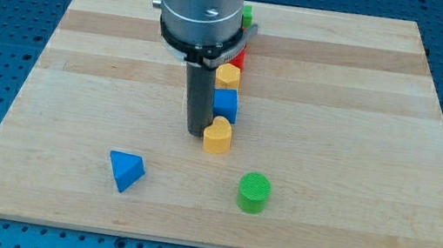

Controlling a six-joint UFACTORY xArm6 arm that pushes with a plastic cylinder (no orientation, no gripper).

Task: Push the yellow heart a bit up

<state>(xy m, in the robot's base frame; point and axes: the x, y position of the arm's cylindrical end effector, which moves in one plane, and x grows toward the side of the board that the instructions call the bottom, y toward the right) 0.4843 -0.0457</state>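
The yellow heart (218, 137) lies near the board's middle, just below the blue cube (225, 104). My tip (196, 131) rests on the board right against the heart's left side. Above the blue cube stands a yellow hexagon block (228, 76). A red block (239, 56) and a green block (247, 14) further up are mostly hidden behind the arm.
A blue triangular block (126, 170) lies at the lower left. A green cylinder (253, 192) stands below and right of the heart. The wooden board (363, 119) sits on a blue perforated table.
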